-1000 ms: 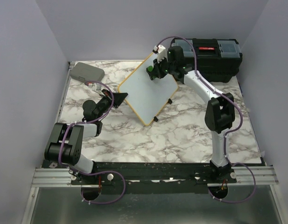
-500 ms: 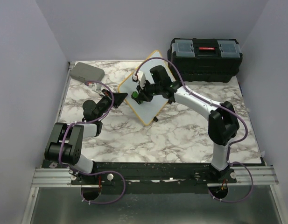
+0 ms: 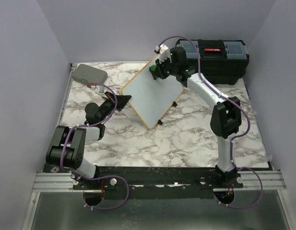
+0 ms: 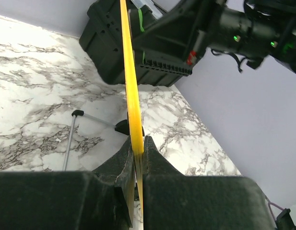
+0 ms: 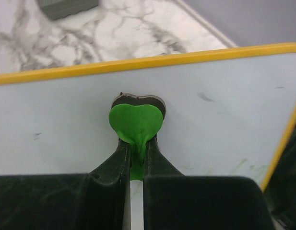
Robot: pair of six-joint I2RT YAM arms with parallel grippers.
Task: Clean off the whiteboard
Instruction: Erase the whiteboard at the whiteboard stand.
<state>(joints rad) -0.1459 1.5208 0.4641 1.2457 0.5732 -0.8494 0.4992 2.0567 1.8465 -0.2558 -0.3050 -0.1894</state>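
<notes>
Wiping works best with the green heart eraser (image 5: 136, 122) pressed flat. The right gripper (image 5: 135, 153) is clamped tight on its stem, up at the whiteboard (image 3: 150, 98)'s far corner. The board stands tilted near the table (image 3: 186, 139)'s far edge, with the left gripper (image 4: 138, 146) pinching its frame. A few faint smudges (image 5: 204, 97) are left, so overlap your strokes.

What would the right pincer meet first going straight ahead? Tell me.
The whiteboard: the right pincer aims its green heart-shaped eraser at the board's white face, apparently touching it.
</notes>
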